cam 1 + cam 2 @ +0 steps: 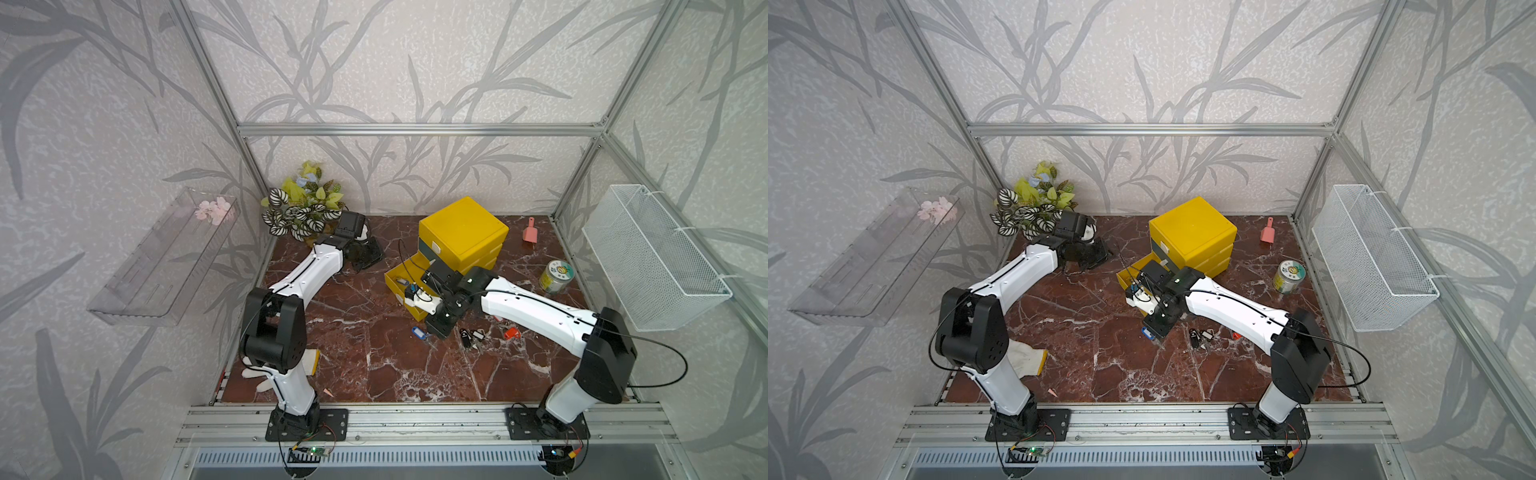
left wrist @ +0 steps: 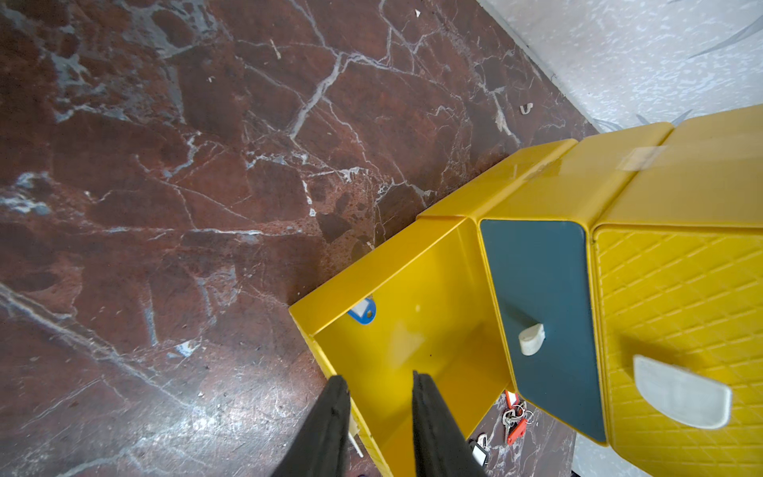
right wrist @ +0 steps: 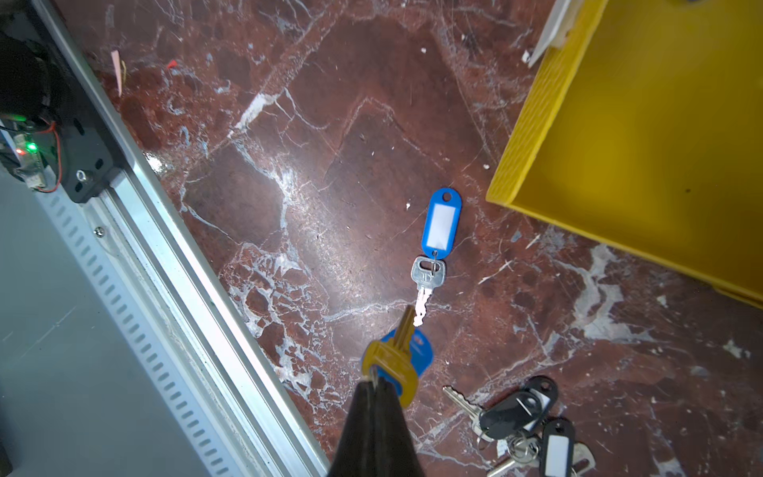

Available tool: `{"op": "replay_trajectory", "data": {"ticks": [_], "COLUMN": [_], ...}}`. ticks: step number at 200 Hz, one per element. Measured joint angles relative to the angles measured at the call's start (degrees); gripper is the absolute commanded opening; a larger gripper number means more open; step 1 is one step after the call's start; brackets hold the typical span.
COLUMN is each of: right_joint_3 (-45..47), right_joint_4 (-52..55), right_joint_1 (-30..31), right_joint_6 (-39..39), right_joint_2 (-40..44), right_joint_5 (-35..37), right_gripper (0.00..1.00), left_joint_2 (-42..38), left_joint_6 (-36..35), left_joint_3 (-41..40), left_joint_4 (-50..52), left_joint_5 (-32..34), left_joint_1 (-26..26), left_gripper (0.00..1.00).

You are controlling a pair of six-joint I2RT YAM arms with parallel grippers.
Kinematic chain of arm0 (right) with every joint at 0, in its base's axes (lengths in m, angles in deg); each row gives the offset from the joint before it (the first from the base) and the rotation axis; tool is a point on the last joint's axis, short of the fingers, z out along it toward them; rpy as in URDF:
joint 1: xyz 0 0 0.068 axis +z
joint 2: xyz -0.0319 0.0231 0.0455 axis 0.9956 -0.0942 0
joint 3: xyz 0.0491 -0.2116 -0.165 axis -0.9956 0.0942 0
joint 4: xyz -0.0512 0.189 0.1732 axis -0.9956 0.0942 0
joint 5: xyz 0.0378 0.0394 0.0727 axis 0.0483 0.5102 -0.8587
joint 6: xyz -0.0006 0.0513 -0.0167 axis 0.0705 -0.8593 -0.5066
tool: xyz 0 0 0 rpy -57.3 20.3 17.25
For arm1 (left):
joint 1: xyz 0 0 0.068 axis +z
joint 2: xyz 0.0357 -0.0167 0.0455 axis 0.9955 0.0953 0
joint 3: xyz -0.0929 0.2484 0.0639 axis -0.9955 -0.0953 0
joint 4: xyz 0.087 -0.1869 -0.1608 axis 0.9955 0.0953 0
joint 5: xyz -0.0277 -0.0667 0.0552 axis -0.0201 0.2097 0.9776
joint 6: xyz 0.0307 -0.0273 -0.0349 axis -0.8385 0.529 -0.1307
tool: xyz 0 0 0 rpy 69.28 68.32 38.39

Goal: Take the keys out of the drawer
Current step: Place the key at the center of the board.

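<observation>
While in end effector (image 3: 375,384), brass key (image 3: 391,360)

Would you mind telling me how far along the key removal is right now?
Done: the blue-tagged key, black-tagged bunch and red-tagged bunch lie on the table. In hand: the right end effector grips a brass key, outside the drawer. Remaining: a blue tag shows inside it.
</observation>
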Motion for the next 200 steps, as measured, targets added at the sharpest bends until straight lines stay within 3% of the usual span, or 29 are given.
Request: {"op": "replay_trajectory", "data": {"ticks": [40,122,146,200], "right_joint_3": [0.1,0.1,-0.4,-10.6], "right_joint_4": [-3.5,-6.0,-5.8,-6.8], "right_joint_1": [0.6,0.7,0.7,-1.0], "right_joint_6": [1.6,3.8,3.6,-1.5], "right_joint_2": [-4.0,-8.7,-8.7,-7.9], "right_joint_5": [-0.1,-0.6,-0.6,2.3], "right_gripper": [0.00,0.19,0.20,0.21], "left_joint_2": [-0.3,-1.3,-1.3,-0.4], "left_joint_6": [0.0,0.0,0.0,2.4], "left_joint_3": [-0.6,-2.0,-2.1,-1.3], "left_joint_4": [-0.3,-0.5,-0.4,-0.1], "left_joint_5": [0.0,0.2,0.2,-1.7], "left_joint_1": [0.0,0.0,0.0,0.0], "left_gripper": [0.30,0.30,0.30,0.30]}}
